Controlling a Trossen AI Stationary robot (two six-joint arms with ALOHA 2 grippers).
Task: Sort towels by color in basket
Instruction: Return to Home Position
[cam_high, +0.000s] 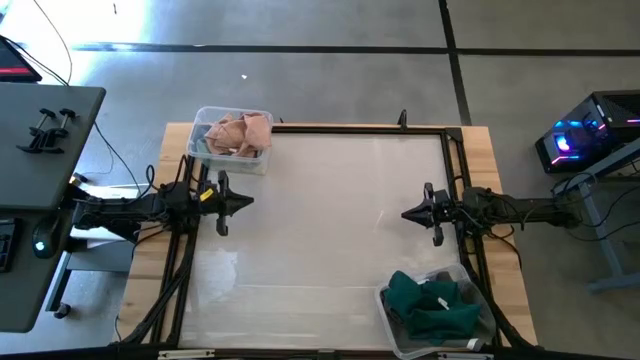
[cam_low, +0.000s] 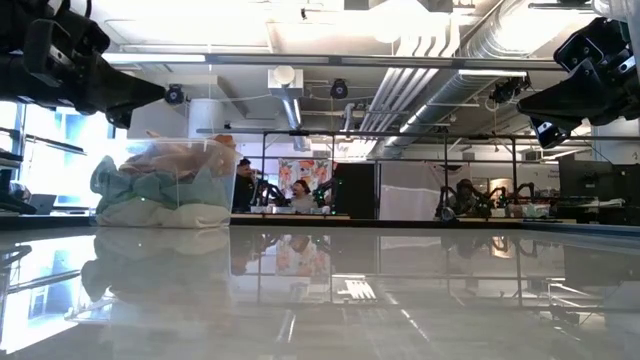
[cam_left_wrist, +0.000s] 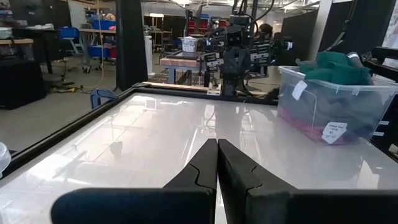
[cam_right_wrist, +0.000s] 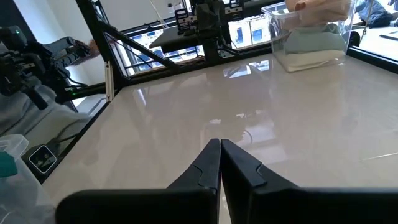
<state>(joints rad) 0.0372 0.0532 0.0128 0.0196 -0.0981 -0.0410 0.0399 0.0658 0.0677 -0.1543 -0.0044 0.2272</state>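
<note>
Holding left gripper (cam_high: 246, 203) at left of table (cam_high: 330, 190) & right gripper (cam_high: 407, 214) at right, both clenched on nothing, prob. cos sorting looking done w/ peach towel (cam_high: 243, 133) topping far-left bin (cam_high: 263, 163), teal towel (cam_high: 428, 300) topping near-right bin (cam_high: 388, 322).

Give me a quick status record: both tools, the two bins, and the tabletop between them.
left tool: shut, empty, raised over the table's left side
right tool: shut, empty, raised over the table's right side
left bin: clear, peach towel on top, pale cloths under it
right bin: clear, dark teal towel on top
table: no loose towels seen between the tools
</note>
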